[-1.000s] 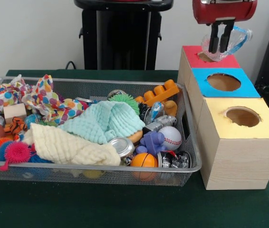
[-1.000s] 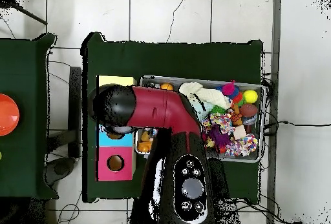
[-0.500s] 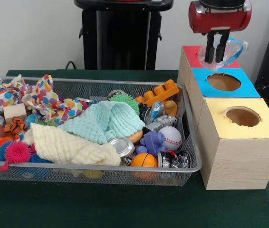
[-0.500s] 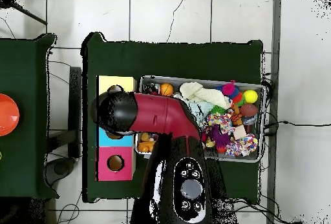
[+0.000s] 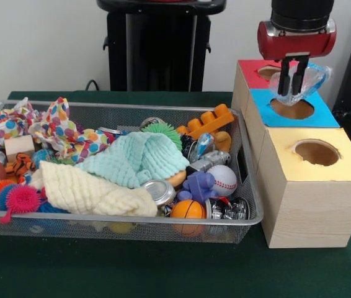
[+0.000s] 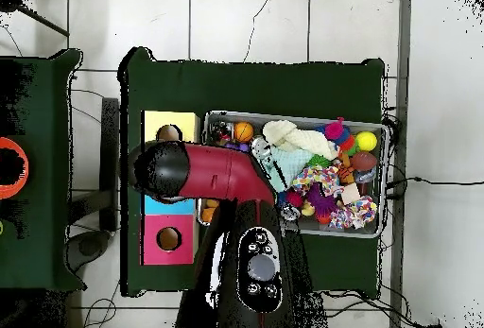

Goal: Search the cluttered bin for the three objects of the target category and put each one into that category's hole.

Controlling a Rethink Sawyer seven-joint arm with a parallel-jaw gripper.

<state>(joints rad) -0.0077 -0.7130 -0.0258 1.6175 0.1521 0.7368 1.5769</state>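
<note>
Wire bin (image 5: pixel 250 211): cluttered, left of the blue-topped box (image 5: pixel 322 115); further targets undetermined, cloths cover much. Tool (image 5: pixel 292 92): clenched on clear plastic bottle (image 5: pixel 306 79), hanging over that box's hole. Risk: crumpled bottle may catch the rim. Overhead: arm hides hole and bottle.

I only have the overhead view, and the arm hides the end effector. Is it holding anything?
Observer: Yes. In the front view the end effector is shut on a clear plastic piece with blue trim.
Operator: Which hole is it over?
Observer: It hangs over the blue box's hole, the middle one of three.
Operator: Is the piece inside yet?
Observer: Not yet; the whole piece shows above the box top.
</note>
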